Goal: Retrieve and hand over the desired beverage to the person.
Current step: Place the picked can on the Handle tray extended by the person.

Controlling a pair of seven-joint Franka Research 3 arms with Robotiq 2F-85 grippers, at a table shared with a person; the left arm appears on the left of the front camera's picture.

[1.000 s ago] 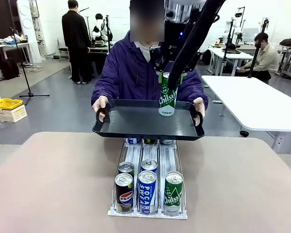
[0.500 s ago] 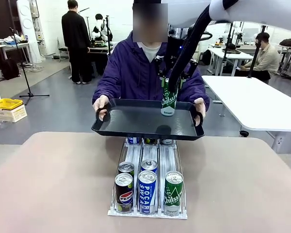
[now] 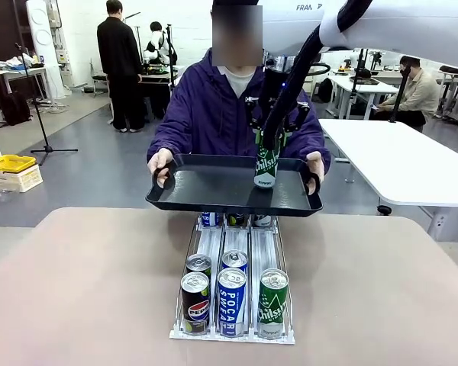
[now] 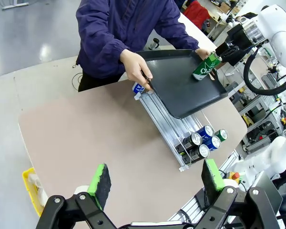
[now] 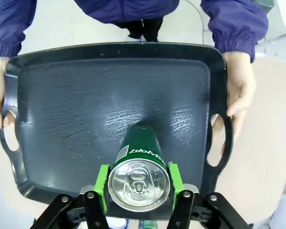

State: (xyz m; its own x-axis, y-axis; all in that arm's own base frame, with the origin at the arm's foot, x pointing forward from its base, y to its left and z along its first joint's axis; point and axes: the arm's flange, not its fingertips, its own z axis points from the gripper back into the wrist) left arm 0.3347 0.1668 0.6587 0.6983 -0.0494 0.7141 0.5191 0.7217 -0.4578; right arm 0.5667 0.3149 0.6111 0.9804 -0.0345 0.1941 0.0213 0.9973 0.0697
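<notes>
The person [image 3: 214, 114] in a purple jacket stands at the far side and holds a black tray [image 3: 206, 191] level with both hands. My right gripper [image 3: 268, 143] comes down from the upper right, shut on a green Chilsung can [image 3: 265, 166], upright over the tray's right half. Its base is at or just above the tray floor. From the right wrist, the can's top [image 5: 139, 177] sits between the green pads [image 5: 103, 183] above the tray [image 5: 76, 109]. My left gripper [image 4: 156, 177] hovers open high over the table, holding nothing, far from the can [image 4: 206, 67].
A metal can rack [image 3: 211, 245] lies on the tan table under the tray. It holds a Pepsi can [image 3: 195, 301], a Pocari Sweat can [image 3: 231, 301], a green can [image 3: 272, 303] and others behind. A white table [image 3: 397, 160] stands at the right. Other people are far back.
My right arm has lowered the green can toward the tray floor. The person has kept the tray almost still. The left gripper's state is unchanged.
</notes>
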